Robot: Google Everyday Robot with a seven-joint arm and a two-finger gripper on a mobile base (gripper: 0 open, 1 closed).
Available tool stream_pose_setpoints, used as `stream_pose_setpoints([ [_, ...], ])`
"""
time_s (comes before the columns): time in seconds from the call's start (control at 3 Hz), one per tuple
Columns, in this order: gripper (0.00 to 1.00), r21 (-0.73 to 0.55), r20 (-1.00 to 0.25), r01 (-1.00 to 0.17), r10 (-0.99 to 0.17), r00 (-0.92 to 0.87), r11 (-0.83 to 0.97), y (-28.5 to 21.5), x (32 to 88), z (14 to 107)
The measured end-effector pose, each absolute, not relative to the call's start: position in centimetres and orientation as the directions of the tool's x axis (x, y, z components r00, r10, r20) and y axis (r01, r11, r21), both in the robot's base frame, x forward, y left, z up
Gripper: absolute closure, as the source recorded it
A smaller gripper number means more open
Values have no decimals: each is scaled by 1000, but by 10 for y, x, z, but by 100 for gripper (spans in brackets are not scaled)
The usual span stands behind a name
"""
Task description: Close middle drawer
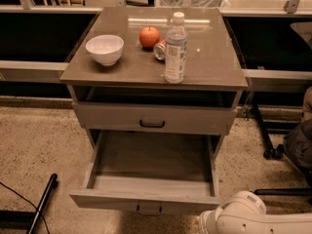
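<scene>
The middle drawer is pulled far out of the grey-beige cabinet. Its pale bare inside is empty, and its small dark handle sits at the centre of the low front. Only a white rounded arm link shows at the bottom right, just right of and below the drawer's front corner. The gripper itself is hidden below the picture's edge.
The taller top drawer stands slightly out above it. On the cabinet top are a white bowl, a red apple, a water bottle and a can lying behind it. A black pole lies at the floor left; a chair base stands right.
</scene>
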State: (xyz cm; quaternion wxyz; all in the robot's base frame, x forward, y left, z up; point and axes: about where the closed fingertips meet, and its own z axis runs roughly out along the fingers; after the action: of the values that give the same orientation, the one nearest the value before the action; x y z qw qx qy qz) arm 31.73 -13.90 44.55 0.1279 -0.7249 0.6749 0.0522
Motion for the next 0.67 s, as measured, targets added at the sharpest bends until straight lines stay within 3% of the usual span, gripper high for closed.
stream_pose_setpoints([
  [0.33, 86, -123, -239, -992, -969, 66, -37, -143, 329, 445],
  [0.67, 100, -145, -235, -989, -972, 23, 12, -154, 354, 440],
])
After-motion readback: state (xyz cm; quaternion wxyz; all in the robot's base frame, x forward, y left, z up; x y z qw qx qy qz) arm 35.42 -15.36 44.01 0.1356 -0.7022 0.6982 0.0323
